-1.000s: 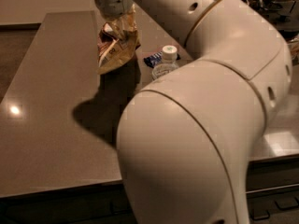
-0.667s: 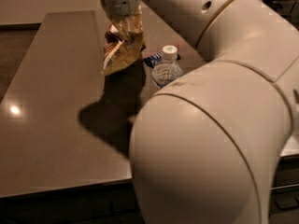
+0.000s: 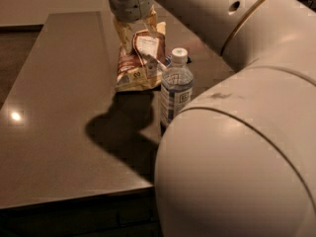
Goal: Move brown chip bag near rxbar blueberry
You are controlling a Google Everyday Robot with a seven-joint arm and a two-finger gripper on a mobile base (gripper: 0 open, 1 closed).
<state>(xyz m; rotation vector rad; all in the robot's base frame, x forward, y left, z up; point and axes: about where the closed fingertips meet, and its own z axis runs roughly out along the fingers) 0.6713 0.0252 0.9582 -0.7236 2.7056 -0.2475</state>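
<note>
The brown chip bag (image 3: 134, 63) stands upright on the dark table (image 3: 59, 107), its bottom edge touching the surface and its white label panel facing me. My gripper (image 3: 139, 29) comes straight down from above and is opening to let go of the bag; one finger (image 3: 149, 60) crosses its front. The bag is right beside the left of a clear water bottle (image 3: 176, 90). The rxbar blueberry is almost hidden: only a dark-blue sliver (image 3: 168, 59) shows between the bag and the bottle.
My large white arm (image 3: 237, 132) fills the right half of the view and hides that side of the table. The arm's shadow (image 3: 123, 127) lies in front of the bag. The table's front edge (image 3: 74, 196) runs along the bottom left.
The bag was tilted and hanging from the gripper farther back. It has come down and forward, turned upright, and now rests on the table next to the bottle.
</note>
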